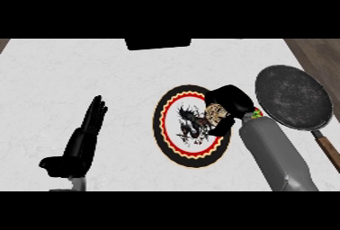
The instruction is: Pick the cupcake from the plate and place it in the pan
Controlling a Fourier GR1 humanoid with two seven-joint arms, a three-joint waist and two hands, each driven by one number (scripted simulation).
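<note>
- At the right edge of the plate (174, 148), the right hand (229, 105) curls over the cupcake (215, 113); only a pale, speckled patch of the cupcake shows between the thumb and the fingers, so the hand appears to be grasping it.
- Whether the cupcake is lifted or sits on the plate's rim cannot be told from this steep view.
- Directly right of the hand lies the pan (293, 96), dark and round, its near rim just beside the hand; the coming move is judged to be a short carry to the right.
- The pan's handle (327, 148) runs toward the lower right, away from the carry path.
- The right forearm (272, 152) enters from the lower edge between plate and pan, close to the pan's lower rim; it is the one thing that could brush the pan during the carry.
- The left hand (83, 137) rests at the left, fingers straight and raised, well apart from the plate; it is far from the cupcake and takes no part.
- A dark block (158, 43) sits at the counter's (79, 72) far edge, clear of the path.
</note>
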